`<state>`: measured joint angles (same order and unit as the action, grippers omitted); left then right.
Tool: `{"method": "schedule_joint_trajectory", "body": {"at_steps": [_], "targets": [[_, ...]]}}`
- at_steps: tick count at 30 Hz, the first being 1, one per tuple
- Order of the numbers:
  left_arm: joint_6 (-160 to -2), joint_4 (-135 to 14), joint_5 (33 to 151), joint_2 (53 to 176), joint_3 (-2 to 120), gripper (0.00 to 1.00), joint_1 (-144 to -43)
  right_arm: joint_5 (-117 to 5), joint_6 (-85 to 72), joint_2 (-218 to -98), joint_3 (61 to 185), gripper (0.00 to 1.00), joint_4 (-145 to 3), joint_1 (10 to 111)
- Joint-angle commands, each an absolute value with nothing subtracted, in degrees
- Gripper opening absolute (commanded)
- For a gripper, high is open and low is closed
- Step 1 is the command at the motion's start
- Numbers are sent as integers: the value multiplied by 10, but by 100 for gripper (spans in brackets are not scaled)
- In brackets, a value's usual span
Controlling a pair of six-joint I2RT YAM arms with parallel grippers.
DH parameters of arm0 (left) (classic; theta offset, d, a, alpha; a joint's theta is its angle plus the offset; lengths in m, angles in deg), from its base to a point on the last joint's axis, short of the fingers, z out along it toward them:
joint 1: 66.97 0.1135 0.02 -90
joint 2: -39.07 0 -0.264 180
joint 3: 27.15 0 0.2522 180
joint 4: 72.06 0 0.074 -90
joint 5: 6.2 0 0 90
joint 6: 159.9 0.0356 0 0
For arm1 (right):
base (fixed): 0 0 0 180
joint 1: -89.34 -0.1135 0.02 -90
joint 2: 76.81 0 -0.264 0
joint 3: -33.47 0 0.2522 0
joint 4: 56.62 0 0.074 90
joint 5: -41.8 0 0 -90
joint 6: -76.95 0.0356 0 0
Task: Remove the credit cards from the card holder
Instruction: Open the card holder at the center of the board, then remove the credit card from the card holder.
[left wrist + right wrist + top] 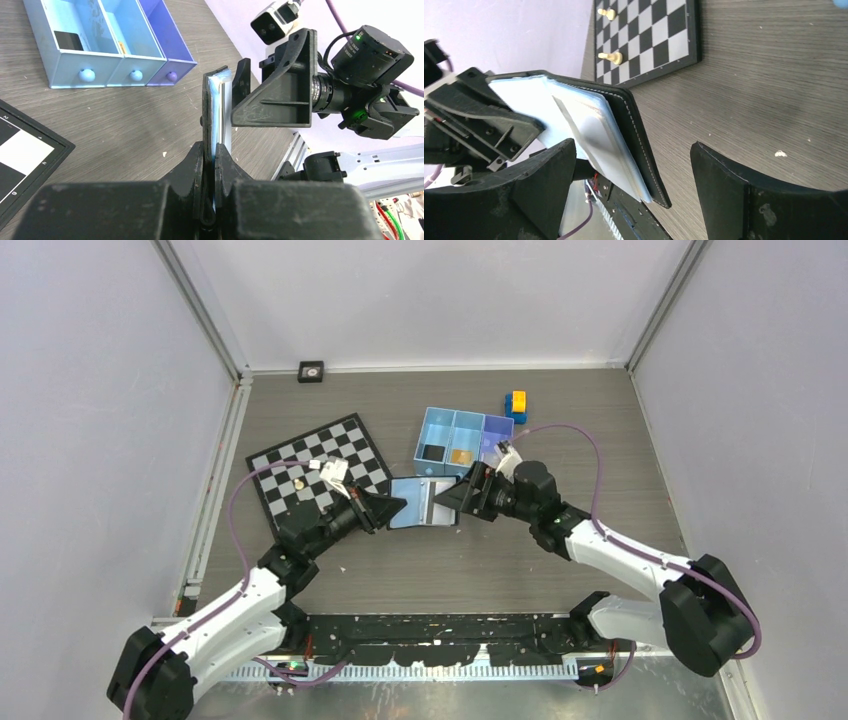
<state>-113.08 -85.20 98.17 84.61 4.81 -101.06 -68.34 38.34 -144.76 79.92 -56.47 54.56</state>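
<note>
The black card holder (424,503) is held on edge well above the table, partly open, with its pale bluish-silver inner faces showing. My left gripper (397,508) is shut on its left end; in the left wrist view the holder (216,102) rises from between the fingertips of that gripper (214,152). My right gripper (452,497) is open, and its jaws straddle the holder's free edge (626,117) without touching it. A gold-orange card (461,456) lies in the tray's middle compartment and a dark card (433,452) in its left one. No card shows in the holder.
The light-blue three-compartment tray (497,428) stands just behind the holder. A chessboard (300,455) with a few pieces lies to the left, under the left arm. Yellow-and-blue blocks (517,405) sit behind the tray. A small black square (311,371) is at the back wall.
</note>
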Motion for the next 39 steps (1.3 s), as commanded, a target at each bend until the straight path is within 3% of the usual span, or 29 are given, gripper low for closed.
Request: {"method": "schedule_joint_trajectory", "body": {"at_steps": [1,4,6,10,13,19,22,23,25,27,34,39], "targets": [[-1150,-923,1007,840,45,0,-1004,-727,406,-1412,771,89,-449,548],[-1154,-937,1015,847,42,0,-1004,-764,428,-1423,760,89,-383,547],[-1157,-944,1021,851,43,0,-1003,-781,438,-1438,759,82,-356,547],[-1158,-943,1025,856,46,0,-1001,-798,448,-1458,762,58,-332,547],[-1154,-928,1017,856,48,0,-1001,-798,447,-1457,763,34,-333,547],[-1130,-787,916,853,74,0,-1001,-778,436,-1446,769,9,-371,547],[-1125,-742,872,859,85,4,-1000,-772,432,-1447,773,4,-385,548],[-1122,-730,863,862,88,9,-1000,-767,430,-1447,775,1,-393,547],[-1123,-687,816,863,104,30,-1000,-755,422,-1448,781,0,-422,547],[-1143,-623,747,863,117,41,-1000,-741,413,-1449,787,1,-449,548],[-1150,-552,678,819,131,44,-1000,-687,390,-1460,811,1,-543,554],[-1091,-761,898,776,58,44,-1001,-696,388,-1476,819,0,-548,554]]}}
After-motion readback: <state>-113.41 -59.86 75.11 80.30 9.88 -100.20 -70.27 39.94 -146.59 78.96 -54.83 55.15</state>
